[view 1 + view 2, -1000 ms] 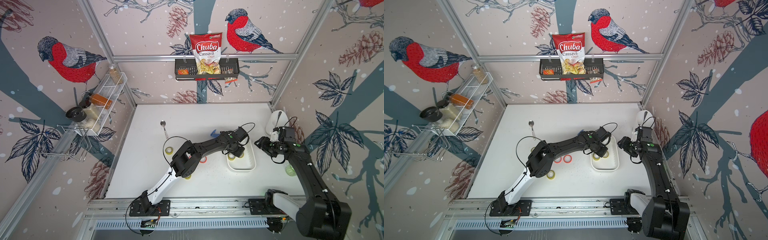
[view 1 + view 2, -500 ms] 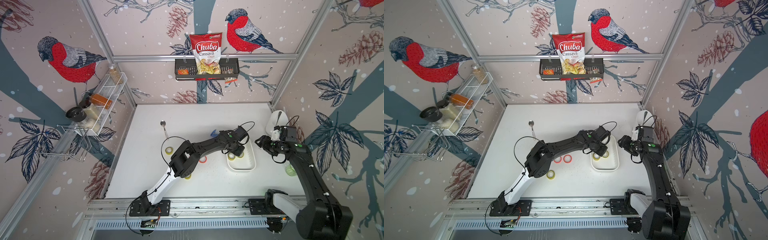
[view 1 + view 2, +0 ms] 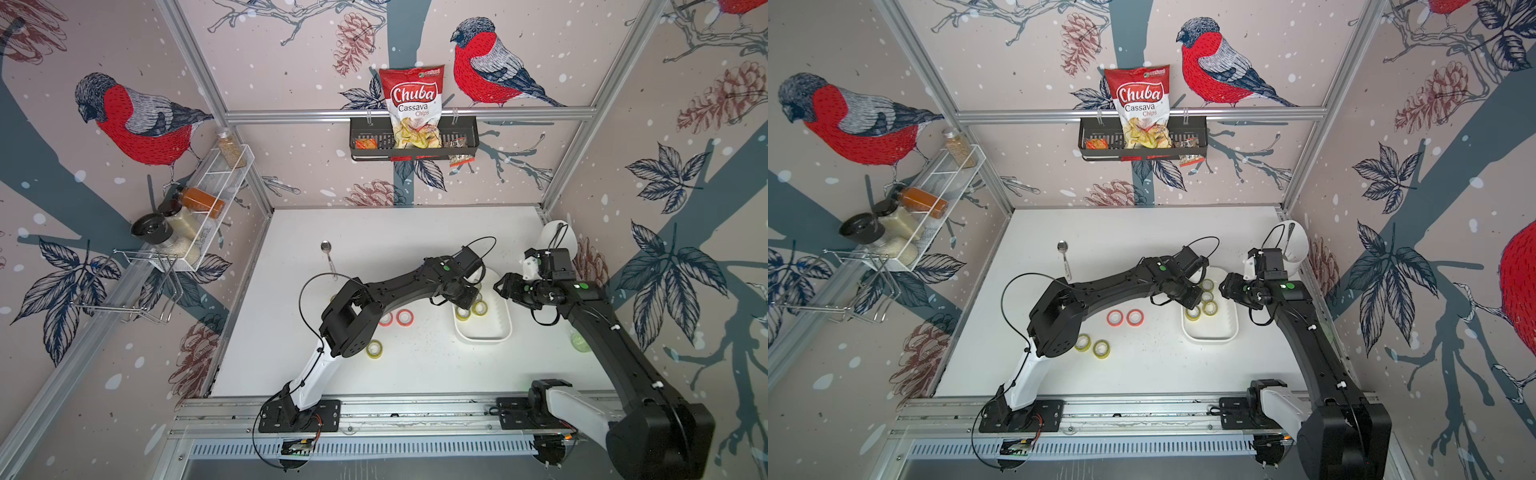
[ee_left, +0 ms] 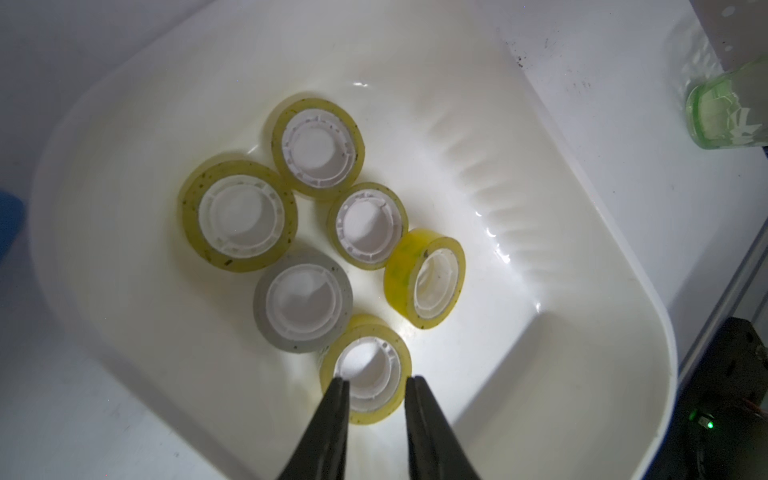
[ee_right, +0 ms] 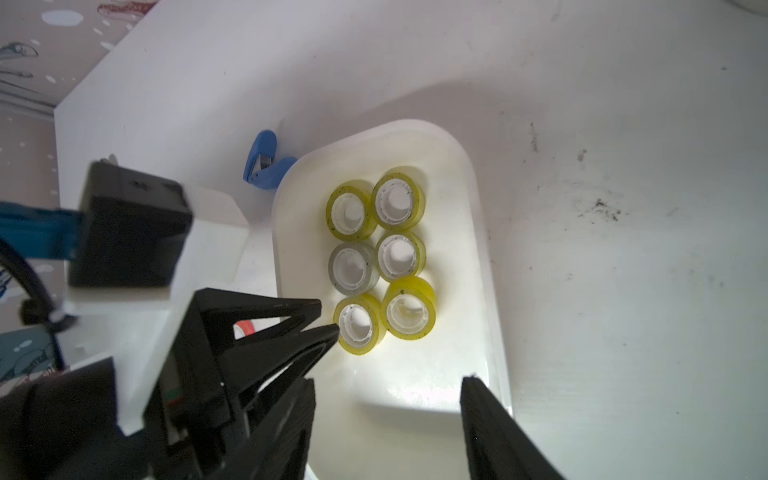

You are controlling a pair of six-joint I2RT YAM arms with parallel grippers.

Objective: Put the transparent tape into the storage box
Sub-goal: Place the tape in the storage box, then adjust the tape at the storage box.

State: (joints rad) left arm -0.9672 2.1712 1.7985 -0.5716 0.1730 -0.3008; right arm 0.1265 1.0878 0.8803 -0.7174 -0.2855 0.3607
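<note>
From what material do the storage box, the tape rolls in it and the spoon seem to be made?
Storage box: likely white plastic, glossy, with highlights on its ribbed wall.
Tape rolls: yellowish see-through film wound on white plastic cores; one looks grey.
Spoon: probably metal, shiny grey, but small in a top view.

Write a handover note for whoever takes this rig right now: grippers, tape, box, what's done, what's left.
Left gripper: jaws narrowly parted over a tape roll lying in the storage box; contact unclear.
Right gripper: open, empty, over the box's end.
Done: six rolls are in the box, counting that one.
To do: at least two yellowish rolls lie on the table by the left arm's elbow. Two red-edged rolls are nearby, possibly not transparent.
</note>
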